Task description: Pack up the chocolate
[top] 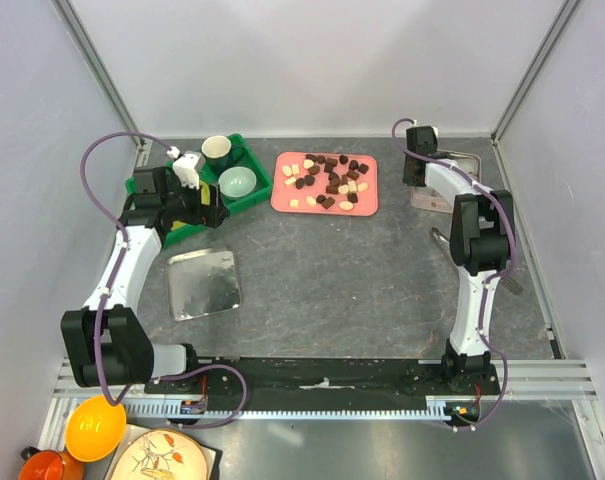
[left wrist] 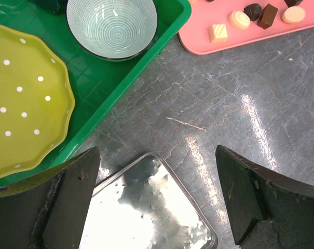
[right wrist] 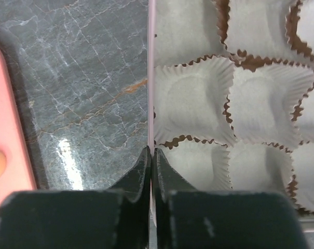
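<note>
The chocolate [top: 330, 182], dark brown and cream pieces, lies scattered on a pink tray [top: 282, 205] at the back middle. A few pieces [left wrist: 240, 19] show at the top right of the left wrist view. My right gripper [top: 414, 175] [right wrist: 151, 153] is shut on the thin side wall [right wrist: 151, 78] of a box [top: 467, 165] at the back right. The box holds several empty white paper cups [right wrist: 193, 98]. My left gripper [top: 210, 210] [left wrist: 157, 150] hangs wide open with nothing in it, above the corner of a shiny metal lid [left wrist: 146, 218].
A green tray [top: 247, 200] at the back left holds a pale striped bowl [left wrist: 111, 26], a dark cup [top: 217, 150] and a yellow-green dotted plate [left wrist: 22, 98]. The metal lid [top: 204, 283] lies flat front left. The pink tray's edge [right wrist: 3, 119] lies left of the box.
</note>
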Controlling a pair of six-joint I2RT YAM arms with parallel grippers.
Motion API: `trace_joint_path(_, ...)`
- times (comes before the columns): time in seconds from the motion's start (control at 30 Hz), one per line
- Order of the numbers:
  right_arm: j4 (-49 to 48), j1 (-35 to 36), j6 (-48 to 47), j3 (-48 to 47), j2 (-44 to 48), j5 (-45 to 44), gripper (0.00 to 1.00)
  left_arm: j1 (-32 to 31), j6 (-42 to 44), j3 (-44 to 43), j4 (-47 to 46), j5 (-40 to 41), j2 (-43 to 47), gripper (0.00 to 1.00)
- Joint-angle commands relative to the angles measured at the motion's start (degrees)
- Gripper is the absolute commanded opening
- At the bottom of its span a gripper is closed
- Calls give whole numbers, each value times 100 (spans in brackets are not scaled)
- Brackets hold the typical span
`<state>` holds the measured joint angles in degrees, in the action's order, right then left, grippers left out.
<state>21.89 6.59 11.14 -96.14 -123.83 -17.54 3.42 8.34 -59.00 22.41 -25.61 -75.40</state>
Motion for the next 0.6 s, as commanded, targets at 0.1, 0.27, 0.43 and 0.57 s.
trace_joint_path(0.1, -18, 18, -32, 103, 113, 102, 0, 10, -157, 152, -176, -15, 60, 99)
trace_joint_path(0.27, -62, 123, -111, 201, 517, -39, 0, 10, -157, 249, -185, -15, 165, 99)
trace_joint_path(0.43, 104, 587, -313, 245, 1070, -495, 0, 10, -113, 345, -167, -15, 253, 99)
trace_joint_path(0.57, 298, 984, -332, 315, 1414, -812, 0, 10, -95, 354, -97, -32, 324, 99)
